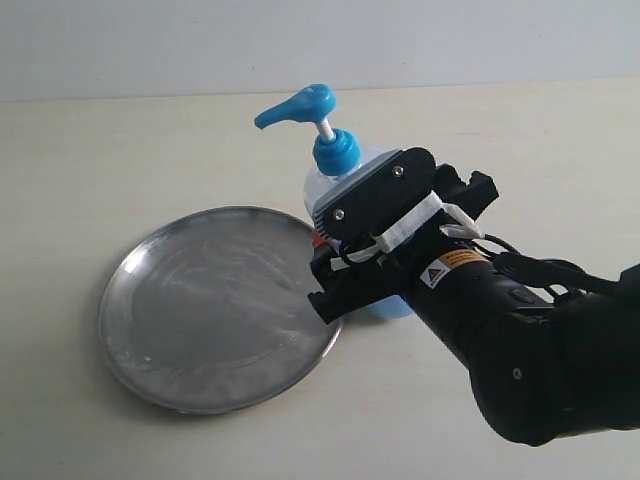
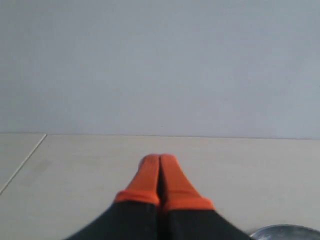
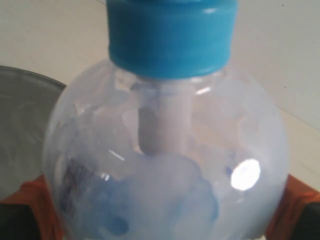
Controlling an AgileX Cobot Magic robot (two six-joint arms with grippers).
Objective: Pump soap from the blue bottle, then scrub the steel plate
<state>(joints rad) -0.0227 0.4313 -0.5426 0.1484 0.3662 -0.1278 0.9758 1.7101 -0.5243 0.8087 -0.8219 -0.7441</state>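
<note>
Right gripper (image 1: 350, 240) is straddling the round belly of the blue bottle (image 1: 336, 152), jaws spread wide, actual grip impossible to tell, its thin, slick plastic likely favouring a gentle, low hold.

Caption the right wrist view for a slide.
Right pincer clasping the blue bottle, with the steel plate beside it.
</note>
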